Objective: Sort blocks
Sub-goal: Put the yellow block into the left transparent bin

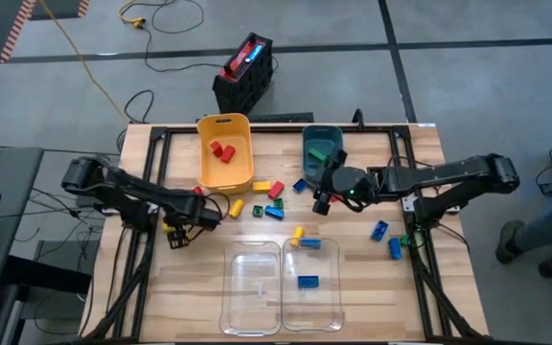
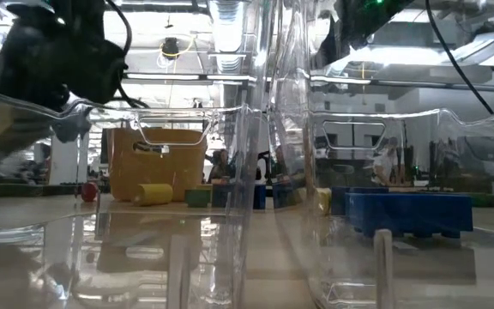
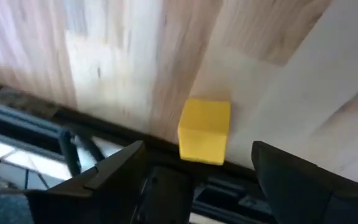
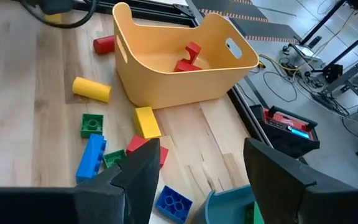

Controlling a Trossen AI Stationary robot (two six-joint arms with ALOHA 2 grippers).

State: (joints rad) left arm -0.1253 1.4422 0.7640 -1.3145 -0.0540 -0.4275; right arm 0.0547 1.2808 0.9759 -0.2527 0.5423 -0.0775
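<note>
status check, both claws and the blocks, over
Left claw open over yellow block at table's left edge. Right claw open near teal bin. Loose blocks remain mid-table. Nothing blocking.

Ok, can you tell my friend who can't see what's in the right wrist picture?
A yellow bin on a wooden table holds red blocks. Yellow, green, blue and red blocks lie loose beside it, beyond the right gripper's open dark fingers.

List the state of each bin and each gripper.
Yellow bin: upright, holds red blocks.
Teal bin: holds a green block.
Right clear bin: holds a blue block.
Left gripper: open, over a yellow block.
Right gripper: open, empty.
</note>
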